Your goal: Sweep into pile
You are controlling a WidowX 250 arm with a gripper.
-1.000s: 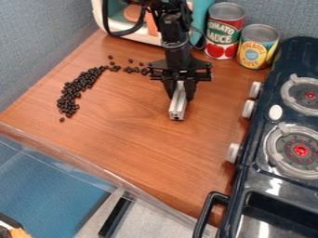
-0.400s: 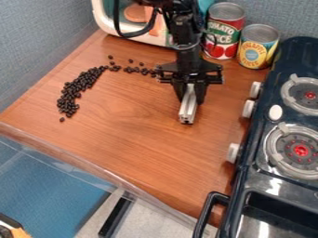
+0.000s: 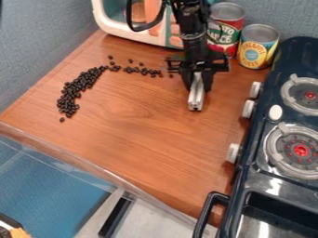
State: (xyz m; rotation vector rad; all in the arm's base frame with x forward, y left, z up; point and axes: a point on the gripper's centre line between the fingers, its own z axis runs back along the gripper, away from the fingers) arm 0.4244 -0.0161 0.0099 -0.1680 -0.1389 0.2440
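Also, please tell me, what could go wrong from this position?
The metal bar in the gripper may miss the loose black beans behind the curved band. A hard sweep might scatter beans instead of gathering them. Swinging toward the stove, the bar could knock a knob.

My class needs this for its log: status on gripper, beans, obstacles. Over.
Gripper shut on grey bar. Black beans in a curved band with stragglers, not yet piled. Cans and stove off to the bar's side, away from the beans.
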